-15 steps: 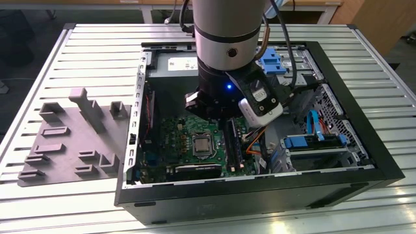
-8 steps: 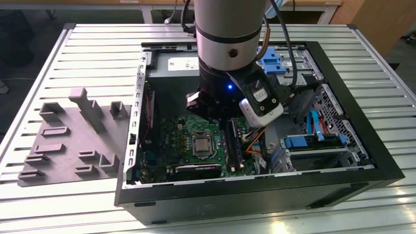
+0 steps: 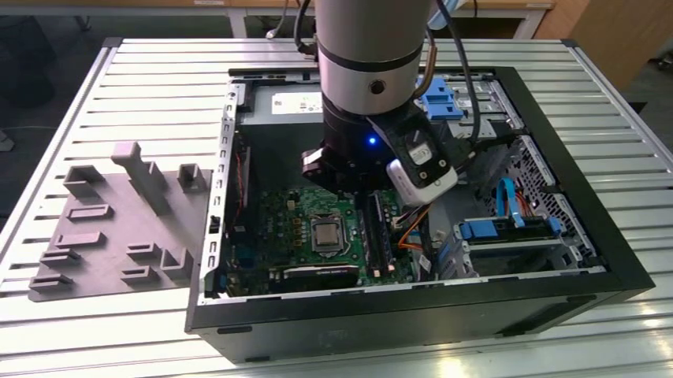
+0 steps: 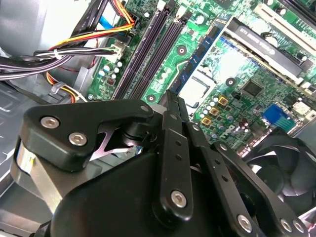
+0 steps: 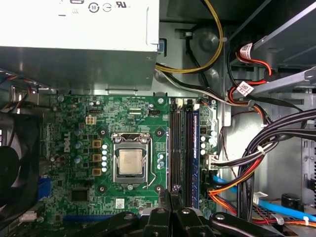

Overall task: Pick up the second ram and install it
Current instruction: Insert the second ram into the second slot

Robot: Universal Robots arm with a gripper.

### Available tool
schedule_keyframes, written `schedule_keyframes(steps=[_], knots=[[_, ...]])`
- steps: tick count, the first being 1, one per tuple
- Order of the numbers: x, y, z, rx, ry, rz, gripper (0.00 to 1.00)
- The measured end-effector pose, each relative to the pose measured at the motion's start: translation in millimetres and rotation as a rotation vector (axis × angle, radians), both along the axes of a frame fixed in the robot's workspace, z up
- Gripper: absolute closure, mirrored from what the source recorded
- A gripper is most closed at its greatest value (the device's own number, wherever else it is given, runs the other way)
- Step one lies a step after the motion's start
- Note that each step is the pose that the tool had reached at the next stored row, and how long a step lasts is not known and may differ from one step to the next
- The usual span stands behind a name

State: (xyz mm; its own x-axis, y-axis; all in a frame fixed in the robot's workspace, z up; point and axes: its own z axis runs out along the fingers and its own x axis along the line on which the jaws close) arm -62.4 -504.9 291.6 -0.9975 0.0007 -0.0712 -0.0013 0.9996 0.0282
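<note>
You should hold the ram (image 5: 195,158), now in the gripper's closed fingertips above the board (image 5: 74,168), by its edges: it is thin, light, stiff and easily broken.

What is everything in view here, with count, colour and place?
table: one, silver slatted, under everything.
computer case: one, black, on the table.
fixture plate: one, grey with raised blocks, on the table, exterior view's left of the case.
motherboard: one, green, inside the case.
processor: one, silver, socketed on the motherboard.
memory stick: at least one, dark and blue, held in the hand above the slots beside the processor.
fan: one, black, at the motherboard's edge.
power supply: one, grey, inside the case.
cables: several, black, yellow, red, orange, blue, beside the slots.
arm: one, silver-grey, reaching into the case.
hand: one, black, above the slots.
</note>
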Motion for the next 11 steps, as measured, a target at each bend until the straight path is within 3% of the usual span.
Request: schedule_keyframes(steps=[11], knots=[[0.7, 1.4, -3.6, 0.0002, -0.0001, -0.009, 0.88]])
